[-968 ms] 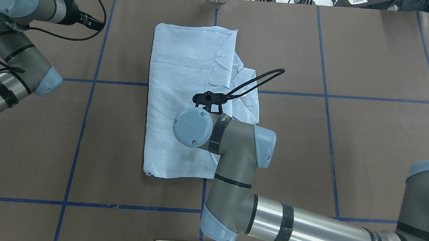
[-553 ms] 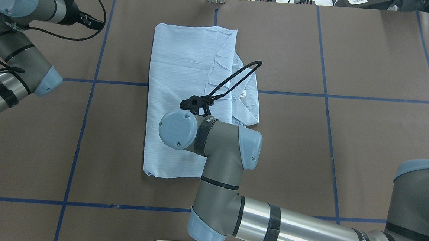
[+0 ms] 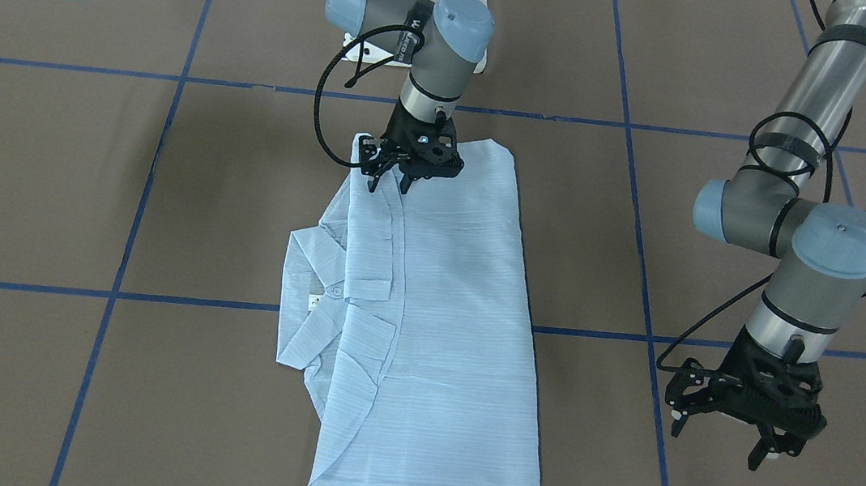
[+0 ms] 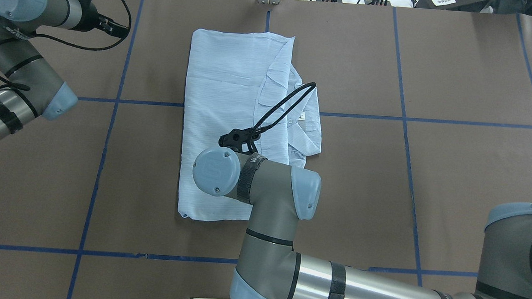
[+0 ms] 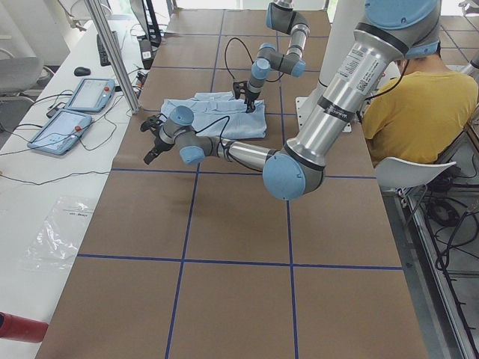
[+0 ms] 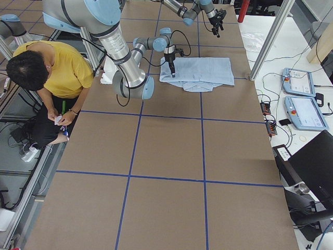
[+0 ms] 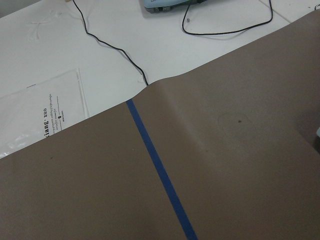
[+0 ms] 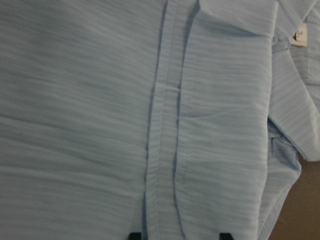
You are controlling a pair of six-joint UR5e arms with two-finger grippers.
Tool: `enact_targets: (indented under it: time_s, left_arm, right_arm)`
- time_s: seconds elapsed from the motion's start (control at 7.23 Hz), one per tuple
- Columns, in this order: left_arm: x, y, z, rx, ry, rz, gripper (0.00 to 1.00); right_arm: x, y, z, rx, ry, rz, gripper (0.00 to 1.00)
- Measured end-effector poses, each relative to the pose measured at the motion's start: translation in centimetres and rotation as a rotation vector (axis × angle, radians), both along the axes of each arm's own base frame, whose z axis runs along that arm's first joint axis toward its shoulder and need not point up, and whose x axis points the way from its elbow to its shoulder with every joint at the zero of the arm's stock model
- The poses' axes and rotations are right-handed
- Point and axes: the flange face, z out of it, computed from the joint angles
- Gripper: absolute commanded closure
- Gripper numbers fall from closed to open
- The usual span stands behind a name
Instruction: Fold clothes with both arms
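Shirt folded lengthwise, mid-table | right gripper down at robot-side hem, jaws closing | left gripper spread, hovering aside | next: pinch hem

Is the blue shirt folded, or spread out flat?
Folded. The shirt lies as a narrow rectangle with no sleeve spread out, and its collar sticks out at one long side.

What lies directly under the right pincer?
The shirt lies under the right pincer; a plain hemmed edge runs between the open jaws in the wrist view. The table below is covered by cloth there, so nothing beneath the shirt can be seen.
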Motion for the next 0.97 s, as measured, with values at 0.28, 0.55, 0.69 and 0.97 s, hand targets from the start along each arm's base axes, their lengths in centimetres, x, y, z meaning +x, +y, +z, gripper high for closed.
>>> enact_targets:
  time_s: [0.28, 0.55, 0.69, 0.97]
  left_arm:
    - [0.0, 0.0, 0.0, -0.001, 0.001, 0.000, 0.00]
    - [0.2, 0.1, 0.0, -0.003, 0.002, 0.001, 0.00]
    - [0.2, 0.2, 0.2, -0.005, 0.003, 0.001, 0.00]
    - [0.2, 0.5, 0.5, 0.000, 0.012, 0.000, 0.00]
  right_arm:
    - [0.1, 0.1, 0.0, -0.002, 0.010, -0.004, 1.00]
    - [0.8, 0.4, -0.7, 0.000, 0.009, -0.004, 1.00]
    - [1.2, 0.4, -0.7, 0.001, 0.010, -0.002, 1.00]
    - [3.5, 0.3, 0.9, 0.005, 0.006, 0.012, 1.00]
